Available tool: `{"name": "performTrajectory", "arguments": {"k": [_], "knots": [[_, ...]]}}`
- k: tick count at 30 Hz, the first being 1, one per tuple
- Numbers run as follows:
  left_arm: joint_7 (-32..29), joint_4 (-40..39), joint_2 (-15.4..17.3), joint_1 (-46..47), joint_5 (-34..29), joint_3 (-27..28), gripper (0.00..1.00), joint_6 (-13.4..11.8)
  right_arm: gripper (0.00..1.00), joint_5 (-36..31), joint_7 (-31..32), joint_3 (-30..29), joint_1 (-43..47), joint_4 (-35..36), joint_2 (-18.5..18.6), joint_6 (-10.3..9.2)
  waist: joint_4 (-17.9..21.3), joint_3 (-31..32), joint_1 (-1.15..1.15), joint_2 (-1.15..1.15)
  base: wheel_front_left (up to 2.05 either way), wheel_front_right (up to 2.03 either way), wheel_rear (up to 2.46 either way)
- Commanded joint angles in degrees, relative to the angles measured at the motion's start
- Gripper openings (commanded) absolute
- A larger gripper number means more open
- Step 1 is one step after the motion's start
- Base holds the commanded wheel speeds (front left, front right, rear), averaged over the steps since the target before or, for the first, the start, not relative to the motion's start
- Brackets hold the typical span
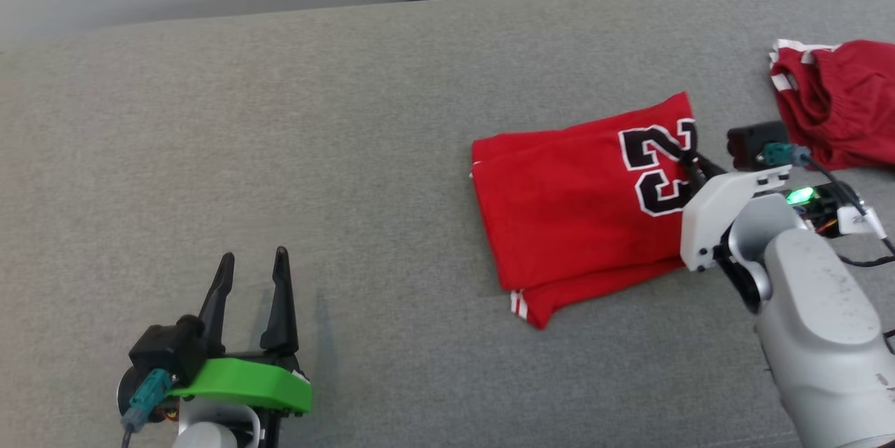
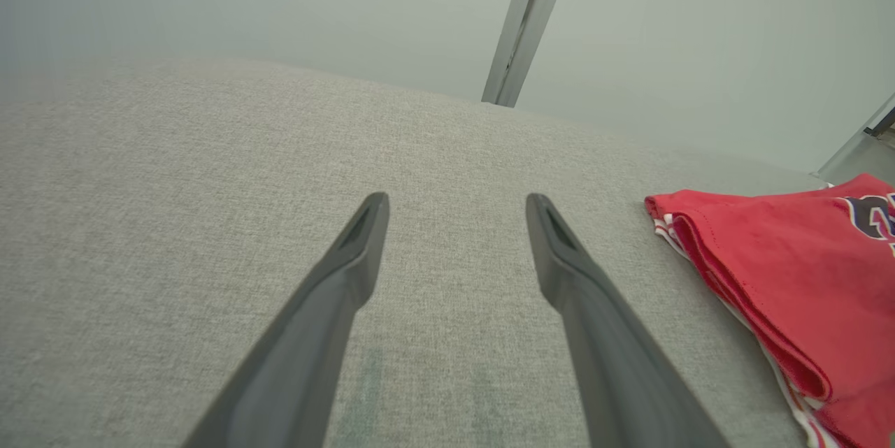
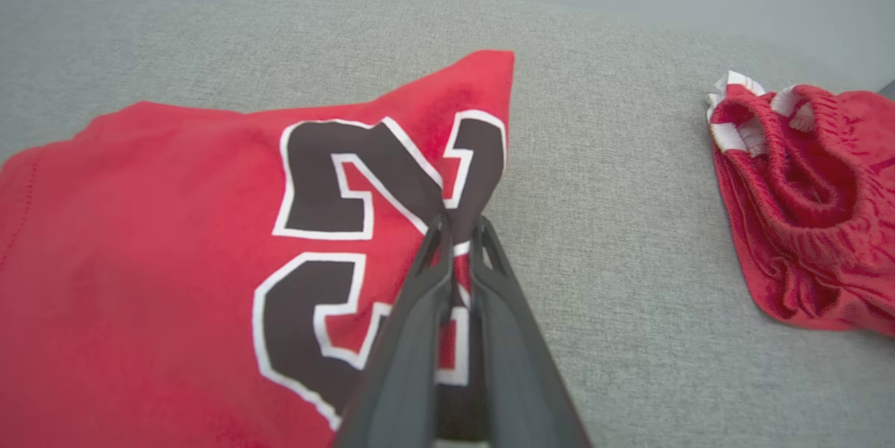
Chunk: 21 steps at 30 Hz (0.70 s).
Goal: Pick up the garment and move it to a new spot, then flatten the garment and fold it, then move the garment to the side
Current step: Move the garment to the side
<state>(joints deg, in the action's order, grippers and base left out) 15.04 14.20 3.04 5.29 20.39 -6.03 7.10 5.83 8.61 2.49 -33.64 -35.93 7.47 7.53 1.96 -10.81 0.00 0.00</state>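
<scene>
1. You have the folded red jersey [image 1: 573,203] lying flat on the grey woven cushion [image 1: 280,119], right of centre, with its black, white-edged numerals facing up.
2. Your right gripper [image 3: 458,224] pinches the jersey's right edge at the numerals, fingers nearly together on the cloth.
3. Your left gripper [image 1: 253,263] sits well apart from it, tapered dark fingers spread over bare cushion.
4. A crumpled red garment [image 1: 839,105] with white-striped trim lies far right.
</scene>
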Motion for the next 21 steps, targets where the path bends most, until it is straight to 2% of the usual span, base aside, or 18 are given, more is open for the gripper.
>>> {"name": "performTrajectory", "arguments": {"k": [1, 7, 12, 21], "knots": [[0.2, -0.3, 0.1, 1.1, -0.7, -0.2, 1.0, 0.3, 0.0, -0.4, 0.2, -0.9, -0.7, 0.8, 1.3, -0.09, 4.4, -2.4, 0.0, 0.0, 0.0, 0.0, 0.0], [0.2, -0.7, 0.8, 3.0, -1.8, -1.5, 1.0, 0.4, 0.0, -1.3, 0.2, -4.3, -1.3, 4.4, 3.7, -0.09, 10.6, -5.2, 0.0, 0.0, 0.0, 0.0, 0.0], [0.2, -0.3, 1.8, 4.9, -2.2, -3.1, 1.0, 0.4, 0.0, -1.5, -0.3, -6.6, -1.5, 6.1, 2.9, -0.09, 14.9, -7.0, 0.0, 0.0, 0.0, 0.0, 0.0], [0.2, 0.2, 3.5, 6.1, -1.2, -5.0, 1.0, 0.4, 0.0, -2.5, -1.6, -6.8, -3.5, 6.2, 0.8, -0.09, 18.1, -8.1, 0.0, 0.0, 0.0, 0.0, 0.0]]}}
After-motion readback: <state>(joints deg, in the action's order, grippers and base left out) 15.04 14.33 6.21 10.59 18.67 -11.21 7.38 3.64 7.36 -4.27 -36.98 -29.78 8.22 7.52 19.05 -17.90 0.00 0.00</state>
